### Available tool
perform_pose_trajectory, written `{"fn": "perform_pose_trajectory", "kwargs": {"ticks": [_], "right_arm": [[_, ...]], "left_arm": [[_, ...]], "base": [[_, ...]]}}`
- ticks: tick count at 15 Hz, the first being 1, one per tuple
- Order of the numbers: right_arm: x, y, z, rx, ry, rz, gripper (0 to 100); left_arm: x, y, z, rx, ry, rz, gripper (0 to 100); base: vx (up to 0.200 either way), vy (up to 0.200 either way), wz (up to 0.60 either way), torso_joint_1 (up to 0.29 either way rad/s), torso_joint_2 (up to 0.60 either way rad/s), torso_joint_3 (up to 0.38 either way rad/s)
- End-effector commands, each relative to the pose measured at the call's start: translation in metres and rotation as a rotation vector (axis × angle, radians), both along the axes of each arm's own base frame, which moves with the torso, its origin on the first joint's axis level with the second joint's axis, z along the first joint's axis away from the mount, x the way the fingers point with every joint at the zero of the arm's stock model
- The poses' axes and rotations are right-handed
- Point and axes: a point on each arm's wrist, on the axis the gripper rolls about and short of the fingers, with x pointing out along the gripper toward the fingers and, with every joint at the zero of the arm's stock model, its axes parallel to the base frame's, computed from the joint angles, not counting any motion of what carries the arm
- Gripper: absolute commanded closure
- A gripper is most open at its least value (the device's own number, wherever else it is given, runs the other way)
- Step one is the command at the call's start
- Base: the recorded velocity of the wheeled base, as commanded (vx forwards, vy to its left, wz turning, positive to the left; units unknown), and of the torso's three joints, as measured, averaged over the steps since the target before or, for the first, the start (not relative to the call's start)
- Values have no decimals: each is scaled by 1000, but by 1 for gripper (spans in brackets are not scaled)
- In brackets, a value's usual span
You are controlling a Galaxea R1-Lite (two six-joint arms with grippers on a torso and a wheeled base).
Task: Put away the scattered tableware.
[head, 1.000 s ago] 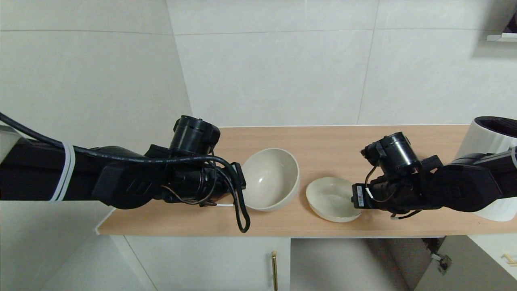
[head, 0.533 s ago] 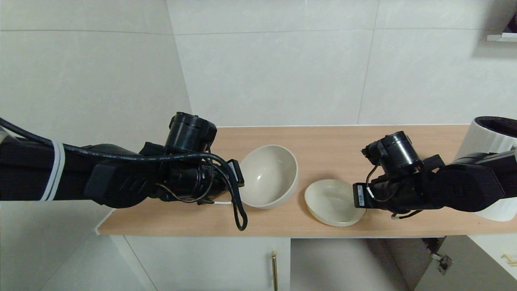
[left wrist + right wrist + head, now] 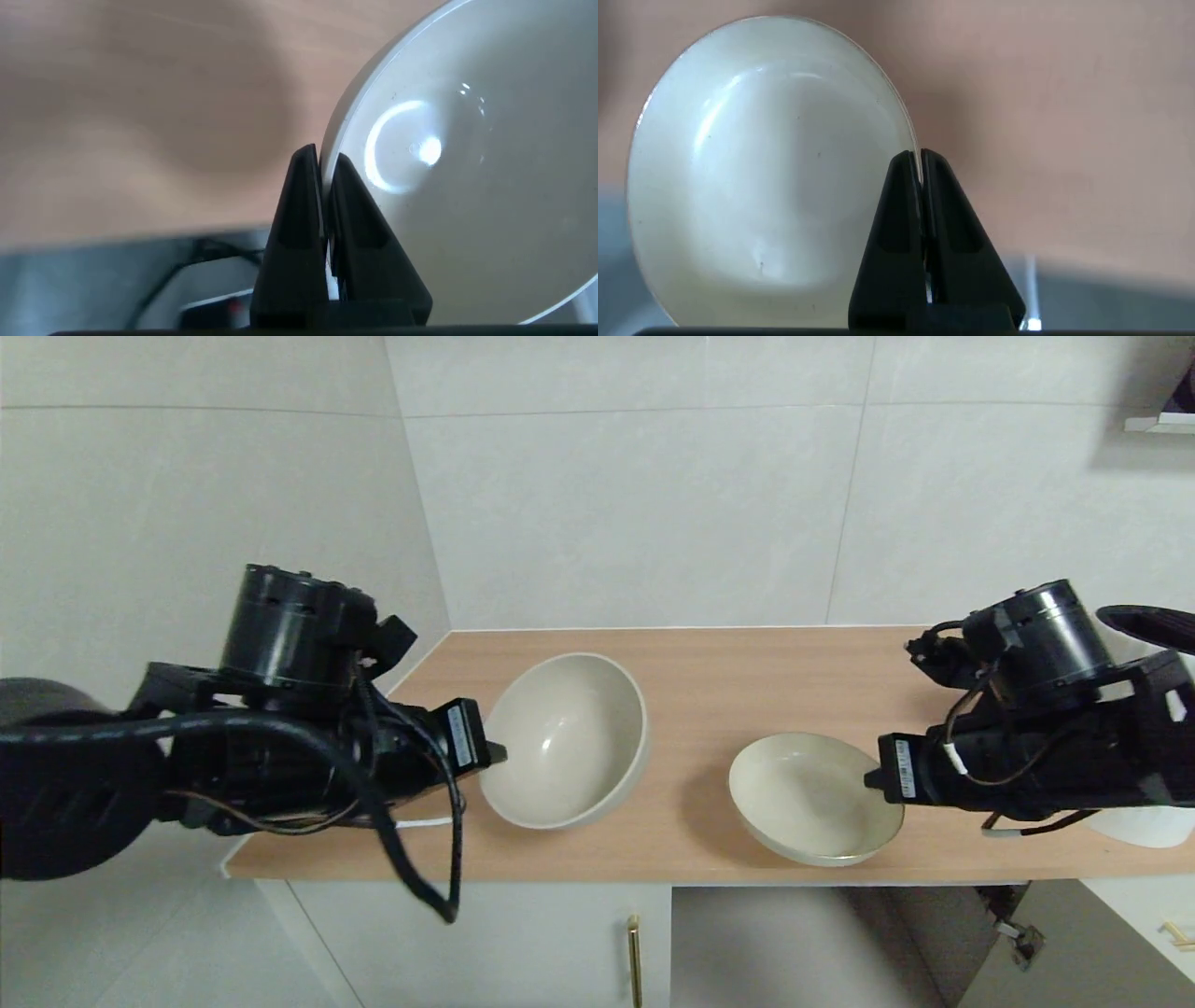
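Note:
A deep cream bowl (image 3: 566, 739) hangs tilted above the wooden counter (image 3: 709, 672), left of centre. My left gripper (image 3: 495, 753) is shut on its near rim; the left wrist view shows the bowl (image 3: 467, 168) pinched between the two dark fingers (image 3: 301, 201) of that gripper (image 3: 323, 168). A shallower cream bowl (image 3: 808, 795) is held over the counter's front edge at the right. My right gripper (image 3: 876, 777) is shut on its rim; in the right wrist view the shallow bowl (image 3: 771, 168) sits clamped in the gripper (image 3: 922, 168).
A white cylindrical container (image 3: 1144, 635) stands at the counter's right end behind my right arm. Tiled walls close the back and left. Below the counter is a white cabinet with a brass handle (image 3: 634, 947) and an open compartment (image 3: 794, 943).
Both arms have lifted and drawn back toward me, carrying their bowls off the counter. The deep bowl moved left, the shallow one right and forward.

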Motion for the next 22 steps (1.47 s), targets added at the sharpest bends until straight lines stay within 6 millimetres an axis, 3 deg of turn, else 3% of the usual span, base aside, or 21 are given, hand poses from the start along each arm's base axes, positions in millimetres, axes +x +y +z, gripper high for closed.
{"fn": "perform_pose_trajectory", "kwargs": {"ticks": [1,6,12,14,18,22], "right_arm": [[-36,-17,30,65,-36,47,100],[-60,-28,27,58,-12,51,100],[-79,-37,22,32,42,52,100],[-77,-36,18,25,56,53,100],[-75,-35,13,19,63,50,100],[-72,-34,9,11,70,48,100]], "left_arm": [[-43,21,15,21,-72,-37,100],[-78,27,7,78,-103,-128,100],[-79,25,2,89,-86,-142,100],[-79,25,1,91,-82,-144,100],[-75,23,-3,99,-65,-144,100],[-74,22,-4,101,-62,-144,100]], "base": [[0,0,0,0,0,0],[0,0,0,0,0,0],[0,0,0,0,0,0],[0,0,0,0,0,0],[-200,0,0,6,6,3],[0,0,0,0,0,0]]}}
